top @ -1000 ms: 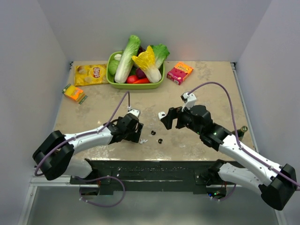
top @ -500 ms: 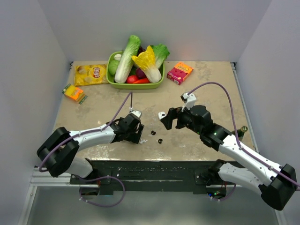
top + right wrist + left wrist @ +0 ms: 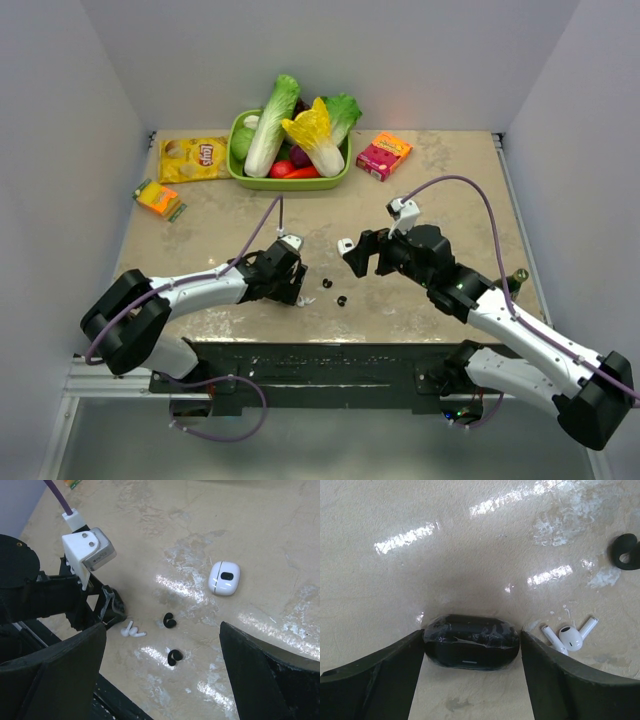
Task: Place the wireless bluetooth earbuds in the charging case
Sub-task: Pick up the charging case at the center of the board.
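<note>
**Left jaws clamped on the black case; white charging case lies apart**

Nearest the arms, the left gripper (image 3: 471, 639) sits low on the mottled beige tabletop (image 3: 470, 540). Its two fingers press against opposite ends of a glossy black oval plastic case (image 3: 470, 651), which rests on the table. Just beside that black case, on its right, lie two small white stemmed plastic earbuds (image 3: 568, 637), touching each other. A little farther right of the case are two small black curled earbuds (image 3: 170, 621), apart from one another. Beyond them, well apart from the black case, the small white rounded-square plastic charging case (image 3: 224, 578) lies flat and closed, dark spot up. The right gripper (image 3: 161, 628) hangs over the table on that same side of the black case, jaws wide apart, holding nothing. Far behind the black case stands a green plastic tray (image 3: 290, 183) of vegetables.
</note>
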Robot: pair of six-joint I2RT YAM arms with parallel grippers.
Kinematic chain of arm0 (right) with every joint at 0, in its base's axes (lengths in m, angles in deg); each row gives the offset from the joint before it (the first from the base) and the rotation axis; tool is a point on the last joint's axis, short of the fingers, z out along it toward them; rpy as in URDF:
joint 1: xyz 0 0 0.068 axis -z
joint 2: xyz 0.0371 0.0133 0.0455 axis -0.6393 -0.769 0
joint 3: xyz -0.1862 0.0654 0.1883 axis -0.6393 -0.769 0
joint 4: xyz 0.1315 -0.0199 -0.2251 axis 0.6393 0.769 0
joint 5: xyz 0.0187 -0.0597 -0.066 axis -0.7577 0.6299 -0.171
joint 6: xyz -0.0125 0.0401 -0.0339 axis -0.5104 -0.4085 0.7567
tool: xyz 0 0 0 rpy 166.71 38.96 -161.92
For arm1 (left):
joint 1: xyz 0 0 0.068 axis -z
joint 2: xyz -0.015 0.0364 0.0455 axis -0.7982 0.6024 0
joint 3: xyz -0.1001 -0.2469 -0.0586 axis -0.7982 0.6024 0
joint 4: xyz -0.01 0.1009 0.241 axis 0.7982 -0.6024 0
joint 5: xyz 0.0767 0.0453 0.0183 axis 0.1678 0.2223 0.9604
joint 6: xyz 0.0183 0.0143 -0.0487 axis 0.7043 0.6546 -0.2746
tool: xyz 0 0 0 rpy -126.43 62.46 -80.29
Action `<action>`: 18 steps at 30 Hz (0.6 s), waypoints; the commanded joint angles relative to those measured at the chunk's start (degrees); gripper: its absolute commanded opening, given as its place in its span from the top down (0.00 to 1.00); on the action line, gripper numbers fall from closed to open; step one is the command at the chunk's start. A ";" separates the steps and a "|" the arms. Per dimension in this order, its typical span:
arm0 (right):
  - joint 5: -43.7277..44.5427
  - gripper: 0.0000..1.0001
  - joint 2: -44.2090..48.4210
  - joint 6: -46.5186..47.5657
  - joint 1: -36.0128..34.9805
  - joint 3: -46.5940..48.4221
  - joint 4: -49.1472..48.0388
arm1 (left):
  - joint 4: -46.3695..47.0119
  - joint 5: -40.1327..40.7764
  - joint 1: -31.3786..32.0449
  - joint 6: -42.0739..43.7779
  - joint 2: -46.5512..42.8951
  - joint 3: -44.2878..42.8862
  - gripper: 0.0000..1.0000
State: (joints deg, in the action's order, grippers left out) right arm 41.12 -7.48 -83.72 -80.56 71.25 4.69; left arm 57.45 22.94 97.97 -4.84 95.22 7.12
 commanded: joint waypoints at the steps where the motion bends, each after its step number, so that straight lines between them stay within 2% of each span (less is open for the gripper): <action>1: -0.69 0.02 0.96 0.50 0.04 -0.28 -0.80 | -3.39 -0.27 -0.45 0.56 -0.65 -1.14 0.19; 6: -0.77 0.02 0.79 0.23 0.04 -0.37 -0.98 | -4.19 -0.45 -0.45 0.39 -0.83 -0.88 0.20; 9: -0.77 0.02 0.79 0.14 0.04 -0.46 -1.07 | -3.75 -0.97 -0.45 0.03 -0.83 -0.44 0.27; 12: -0.95 0.02 0.87 -0.03 0.04 -0.37 -1.07 | -2.62 -1.50 -0.45 -0.32 -1.00 -0.09 0.44; 13: -1.04 0.02 0.96 -0.03 0.04 -0.28 -1.07 | -2.35 -1.41 -0.45 -0.41 -1.26 -0.09 0.56; 14: -1.04 0.02 1.05 -0.03 0.04 -0.20 -1.07 | -2.00 -1.15 -0.45 -0.75 -2.05 -0.17 0.61; 15: -1.04 0.02 0.96 -0.12 -0.05 0.24 -0.98 | -0.86 -0.98 -0.45 -0.67 -2.67 -0.26 0.70; 17: -1.12 0.02 0.79 -0.12 -0.05 1.12 -0.63 | 0.98 -0.36 -0.45 -0.58 -5.47 -0.70 0.79; 18: -1.04 0.02 0.44 -0.12 0.04 2.25 -0.45 | 3.08 0.16 -0.45 -0.32 -6.70 -0.88 0.90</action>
State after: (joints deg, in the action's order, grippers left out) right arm 41.10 -7.37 -83.79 -80.56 71.25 4.72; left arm 56.38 22.42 97.97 -4.95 94.10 7.14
